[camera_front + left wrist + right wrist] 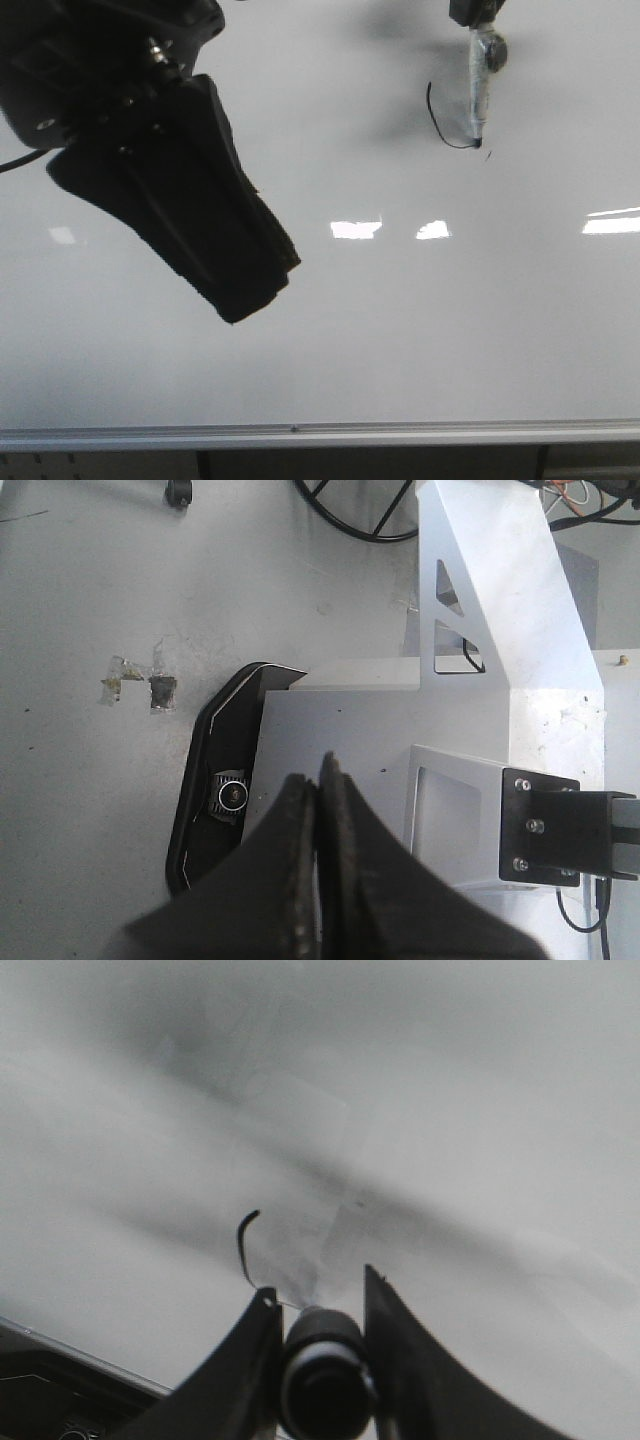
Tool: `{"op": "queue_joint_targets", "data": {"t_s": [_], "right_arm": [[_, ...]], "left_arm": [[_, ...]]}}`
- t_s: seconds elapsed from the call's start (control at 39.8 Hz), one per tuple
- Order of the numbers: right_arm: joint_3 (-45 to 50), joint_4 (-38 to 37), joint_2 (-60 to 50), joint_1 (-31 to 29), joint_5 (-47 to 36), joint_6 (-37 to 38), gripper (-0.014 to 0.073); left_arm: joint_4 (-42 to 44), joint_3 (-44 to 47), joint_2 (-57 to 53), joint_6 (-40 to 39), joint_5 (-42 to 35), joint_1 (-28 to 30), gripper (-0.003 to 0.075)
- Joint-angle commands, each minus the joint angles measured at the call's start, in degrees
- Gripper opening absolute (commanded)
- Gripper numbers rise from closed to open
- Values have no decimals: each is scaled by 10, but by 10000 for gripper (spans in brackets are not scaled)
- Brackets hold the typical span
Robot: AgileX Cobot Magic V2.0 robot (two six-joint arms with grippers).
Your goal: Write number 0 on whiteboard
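the number 0 was only a curved black stroke, not a closed loop, near the far right part of the whiteboard. the right gripper reached in from the far edge, clamping a marker whose tip touched the stroke's lower end. the left gripper hung over the board's left side, angled down, jaws pressed together on nothing.
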Motion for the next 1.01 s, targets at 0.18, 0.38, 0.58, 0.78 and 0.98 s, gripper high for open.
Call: {"op": "queue_joint_targets", "data": {"t_s": [0.18, 0.38, 0.58, 0.78, 0.98], "right_arm": [[-68, -22, -39, -31, -35, 1, -67], [-100, -17, -39, -31, -52, 1, -67], [-106, 6, -39, -30, -79, 1, -67], [-106, 50, -38, -30, -97, 1, -67], [-106, 69, -37, -28, -101, 1, -67]], "left_arm": [[-33, -18, -24, 0, 6, -4, -20], [-33, -18, -24, 0, 6, -4, -20], [-33, -18, -24, 0, 6, -4, -20], [-33, -18, -24, 0, 6, -4, -20], [-33, -18, -24, 0, 6, -4, -20]]}}
